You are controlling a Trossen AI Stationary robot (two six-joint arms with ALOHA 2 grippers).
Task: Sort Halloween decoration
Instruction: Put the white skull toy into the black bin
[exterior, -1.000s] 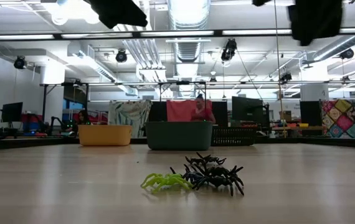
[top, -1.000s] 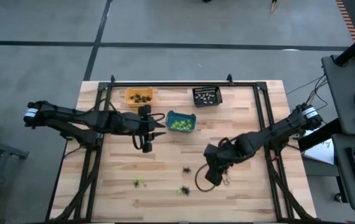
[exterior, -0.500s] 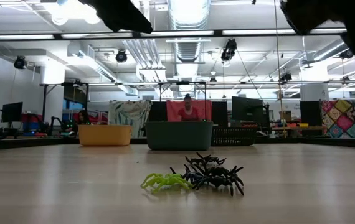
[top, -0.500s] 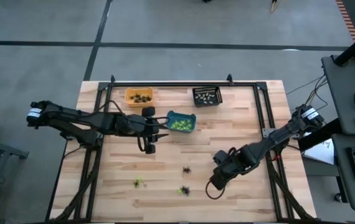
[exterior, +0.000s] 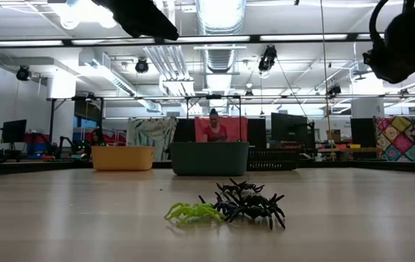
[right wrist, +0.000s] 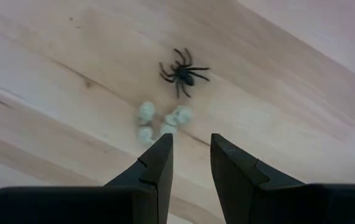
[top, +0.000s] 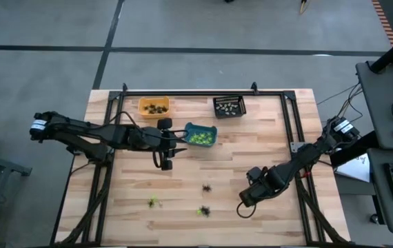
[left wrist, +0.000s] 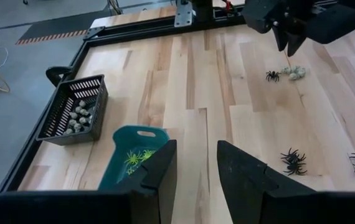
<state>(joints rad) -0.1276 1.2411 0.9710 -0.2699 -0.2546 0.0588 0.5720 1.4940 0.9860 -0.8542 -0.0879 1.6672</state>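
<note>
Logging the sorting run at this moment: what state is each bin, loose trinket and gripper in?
orange bin: holds dark trinkets
black bin: holds pale trinkets
teal bin: holds lime green trinkets
pale trinkets: loose on the table, beside a black spider
left gripper: open, empty, beside the teal bin
right gripper: open, empty, above the pale trinkets

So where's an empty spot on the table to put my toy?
Bare wood lies near the table's front left corner, and at the right between the black basket and the right gripper. It's crowded by the teal bin and front-middle spiders.
</note>
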